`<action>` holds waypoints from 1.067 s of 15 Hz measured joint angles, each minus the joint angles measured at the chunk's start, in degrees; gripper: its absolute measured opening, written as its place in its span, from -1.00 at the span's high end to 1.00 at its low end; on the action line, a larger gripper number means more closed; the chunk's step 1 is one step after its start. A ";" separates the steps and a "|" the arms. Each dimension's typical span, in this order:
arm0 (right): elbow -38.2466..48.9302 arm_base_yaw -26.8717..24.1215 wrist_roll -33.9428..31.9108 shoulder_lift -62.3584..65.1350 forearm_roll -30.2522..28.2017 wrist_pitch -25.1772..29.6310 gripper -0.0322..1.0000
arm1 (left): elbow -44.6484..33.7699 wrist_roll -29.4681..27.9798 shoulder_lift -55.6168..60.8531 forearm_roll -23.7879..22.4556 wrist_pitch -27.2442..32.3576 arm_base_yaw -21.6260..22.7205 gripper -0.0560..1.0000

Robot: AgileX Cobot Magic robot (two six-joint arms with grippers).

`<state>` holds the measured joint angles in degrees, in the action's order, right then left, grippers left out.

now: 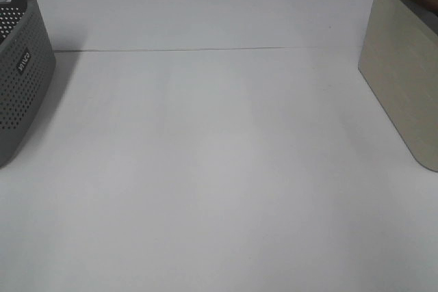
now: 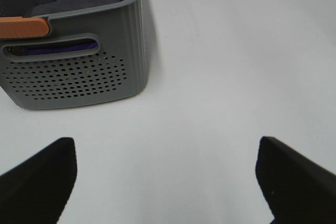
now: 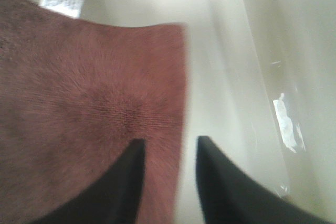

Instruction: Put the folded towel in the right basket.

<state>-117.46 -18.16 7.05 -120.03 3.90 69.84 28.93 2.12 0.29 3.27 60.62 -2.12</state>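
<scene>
White desk (image 1: 219, 169) fills basically the whole overhead view, with nothing on it apart from the two bins at the edges. On the right there's the beige right basket (image 1: 400, 80), and on the left a grey perforated basket (image 1: 20, 94) with some dark purple cloth in it, going by the left wrist cam.

The folded towel (image 3: 79, 103), reddish brown, is still up at the right basket's rim, just dropping in. You see it at the rim in the overhead view and in the right wrist view, which is a bit blurry.

The right end effector (image 3: 168, 142) is just over the towel's edge. Its fingers are parted a little and no cloth is bunched between them, so to me that's let go. The left end effector (image 2: 165, 142) is spread wide over bare desk, holding nothing.

So I'd call this the tail end, with the drop just under way. The next move is probably to lift the right arm straight up out of the basket without snagging the towel's edge or bumping the wall.
</scene>
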 joint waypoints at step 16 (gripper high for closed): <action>0.29 10.83 -2.35 13.75 7.45 0.11 -0.10 | 0.00 0.00 0.00 0.00 0.00 0.00 -0.77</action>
<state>-117.17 -7.33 4.70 -106.28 11.34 69.96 28.93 2.12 0.29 3.27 60.62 -2.12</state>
